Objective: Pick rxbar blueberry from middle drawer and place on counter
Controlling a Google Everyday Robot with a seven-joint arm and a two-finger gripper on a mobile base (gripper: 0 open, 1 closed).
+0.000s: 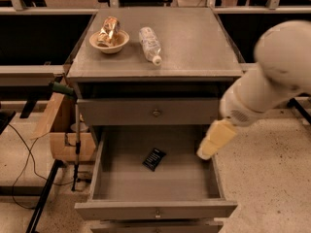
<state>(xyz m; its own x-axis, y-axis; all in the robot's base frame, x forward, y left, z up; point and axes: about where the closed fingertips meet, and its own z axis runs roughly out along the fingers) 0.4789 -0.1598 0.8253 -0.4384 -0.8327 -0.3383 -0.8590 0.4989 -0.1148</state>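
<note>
The rxbar blueberry (154,158), a small dark flat bar, lies slightly tilted on the floor of the middle drawer (155,209), which is pulled fully out. My gripper (206,152) hangs on the white arm coming in from the right. It is over the drawer's right edge, to the right of the bar and apart from it. The grey counter (194,42) tops the cabinet above.
On the counter stand a bowl (109,41) with a shiny gold-and-silver wrapper and a clear plastic bottle (150,45) lying on its side. The upper drawer front (155,111) is shut. A cardboard box (63,130) and cables lie on the floor at the left.
</note>
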